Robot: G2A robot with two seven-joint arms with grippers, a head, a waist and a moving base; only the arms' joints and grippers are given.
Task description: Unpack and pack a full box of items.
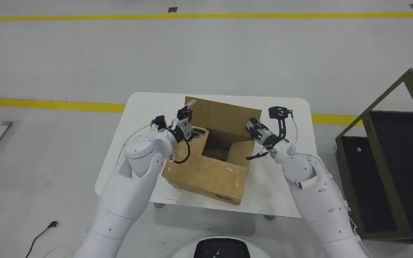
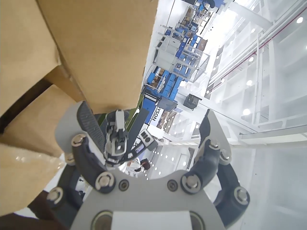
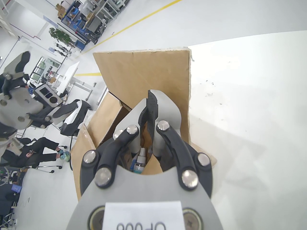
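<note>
cardboard box (image 1: pixel 205 173) under closed right claw (image 3: pixel 150 98)

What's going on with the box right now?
The cardboard box sits on the white table with its flaps open. The left gripper is open, one finger close to a raised flap. The right gripper is shut above the box's other side, nothing visibly between its fingers. A small bottle is inside the box.

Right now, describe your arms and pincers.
The left arm and right arm are smooth white shells with black cables at the wrists. The left pincer and right pincer have grey metal fingers, ribbed black pads, black links, silver screws.
</note>
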